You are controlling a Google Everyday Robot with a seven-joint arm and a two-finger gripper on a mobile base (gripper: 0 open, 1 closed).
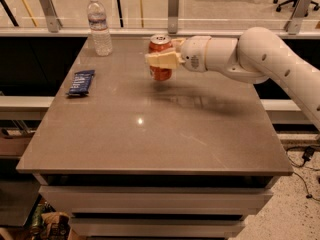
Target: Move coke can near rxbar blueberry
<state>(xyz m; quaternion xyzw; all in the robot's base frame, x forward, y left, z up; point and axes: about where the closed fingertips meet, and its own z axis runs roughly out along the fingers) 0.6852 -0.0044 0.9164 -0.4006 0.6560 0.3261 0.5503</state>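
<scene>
The coke can (160, 73) is red-orange with a silver top, held upright a little above the table at the back middle. My gripper (161, 60) reaches in from the right on a white arm and is shut on the can, its cream fingers (163, 60) wrapped across the can's middle. The rxbar blueberry (81, 82) is a flat dark blue wrapper lying near the table's left edge, well to the left of the can.
A clear plastic water bottle (99, 26) stands at the back left corner of the grey-brown table (150, 134). A railing with glass panels runs behind the table. The table's front edge drops to shelves below.
</scene>
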